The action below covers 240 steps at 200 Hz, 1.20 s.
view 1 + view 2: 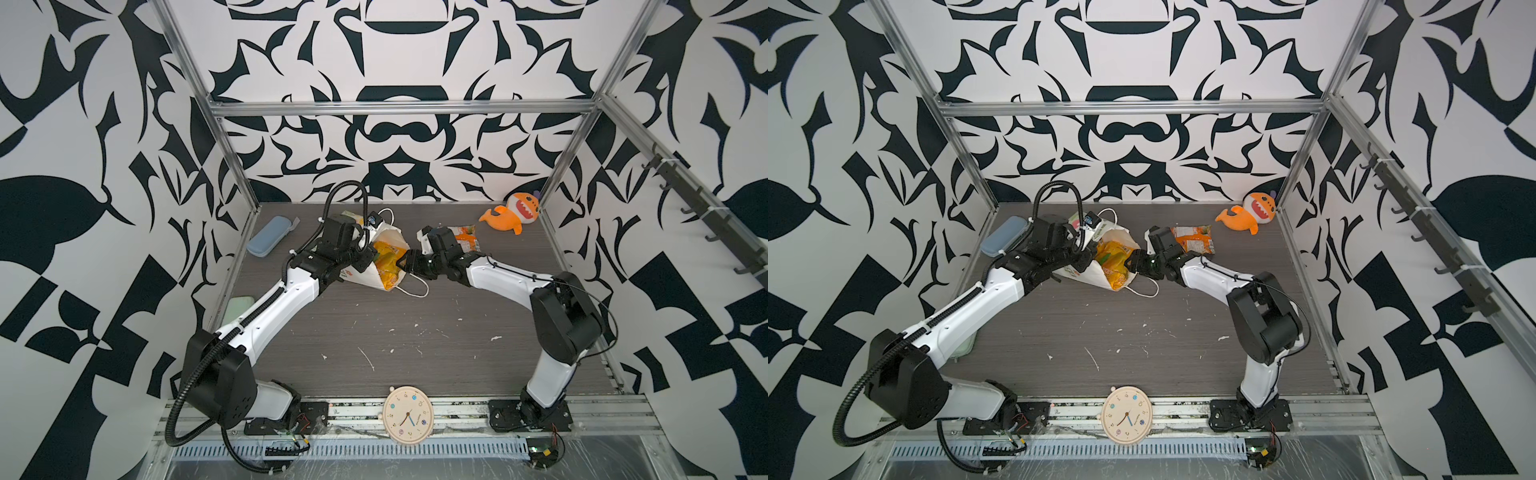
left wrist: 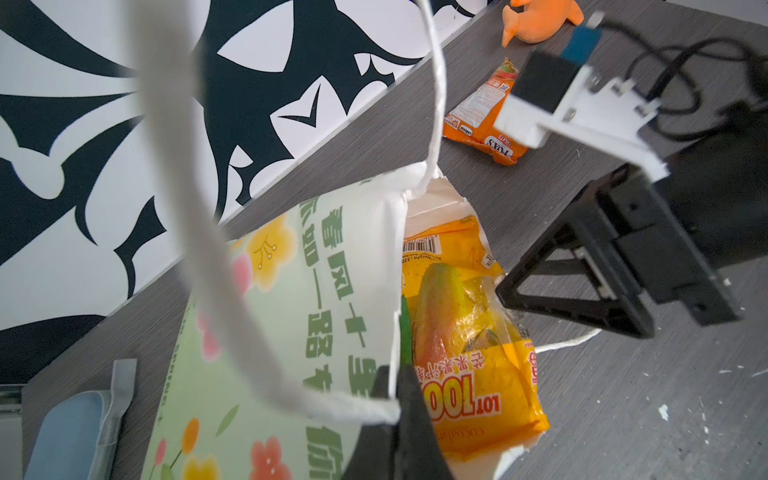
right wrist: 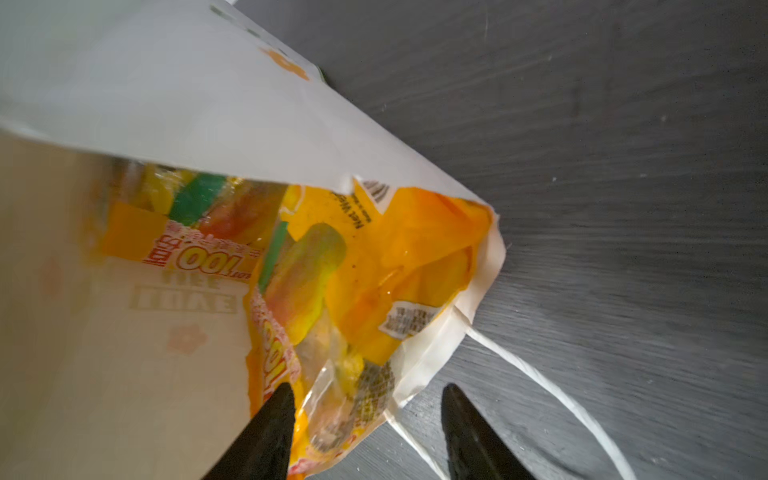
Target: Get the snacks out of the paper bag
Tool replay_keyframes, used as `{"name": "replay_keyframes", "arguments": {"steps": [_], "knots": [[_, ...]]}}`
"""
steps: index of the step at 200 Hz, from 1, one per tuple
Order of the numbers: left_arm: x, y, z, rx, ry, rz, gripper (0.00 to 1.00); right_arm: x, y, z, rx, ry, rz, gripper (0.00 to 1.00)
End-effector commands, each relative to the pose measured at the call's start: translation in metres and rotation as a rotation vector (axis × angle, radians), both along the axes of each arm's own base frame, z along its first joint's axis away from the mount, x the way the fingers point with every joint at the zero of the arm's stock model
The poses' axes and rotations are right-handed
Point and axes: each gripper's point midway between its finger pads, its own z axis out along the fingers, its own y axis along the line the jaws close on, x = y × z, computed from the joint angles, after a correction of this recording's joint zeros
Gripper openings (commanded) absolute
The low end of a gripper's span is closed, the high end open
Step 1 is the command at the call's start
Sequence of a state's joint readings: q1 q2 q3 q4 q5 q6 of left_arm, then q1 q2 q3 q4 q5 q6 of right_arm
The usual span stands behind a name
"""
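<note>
Top views, paper bag: the paper bag [image 1: 368,277] lies on its side mid-desk [image 1: 395,332], its mouth towards the right arm, with yellow packets [image 1: 388,262] showing inside.
Top views, outside the bag: an orange packet [image 1: 1194,239] lies on the desk just beyond the right wrist.
Left wrist, left hand: the left hand [image 2: 395,386] is pinched closed on the bag's upper rim.
Right wrist, right hand: the right hand [image 3: 365,415] stands parted and holds nothing. One finger [image 3: 270,428] is over the yellow packets at the mouth, the other is outside the bag beside the cord handle [image 3: 540,386].
</note>
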<state>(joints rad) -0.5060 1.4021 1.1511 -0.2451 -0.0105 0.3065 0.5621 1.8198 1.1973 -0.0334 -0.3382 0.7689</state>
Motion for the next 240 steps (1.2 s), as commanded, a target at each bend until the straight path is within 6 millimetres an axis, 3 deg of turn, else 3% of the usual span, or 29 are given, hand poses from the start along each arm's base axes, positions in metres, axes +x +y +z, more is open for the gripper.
{"name": "replay_keyframes", "arguments": {"steps": [1, 86, 114, 240], "knots": [[0.008, -0.006, 0.027, -0.057, -0.075, -0.003, 0.0, 0.009, 0.02, 0.031, 0.076, -0.051, 0.017, 0.6], [0.008, -0.007, 0.027, -0.057, -0.069, -0.011, 0.0, 0.028, 0.046, 0.006, 0.134, 0.03, -0.022, 0.62], [0.007, -0.007, 0.026, -0.055, -0.068, -0.014, 0.0, 0.03, 0.041, 0.001, 0.133, 0.049, -0.076, 0.69], [0.008, -0.009, 0.027, -0.061, -0.069, -0.019, 0.0, 0.034, 0.037, -0.028, 0.152, 0.203, -0.241, 0.71]]}}
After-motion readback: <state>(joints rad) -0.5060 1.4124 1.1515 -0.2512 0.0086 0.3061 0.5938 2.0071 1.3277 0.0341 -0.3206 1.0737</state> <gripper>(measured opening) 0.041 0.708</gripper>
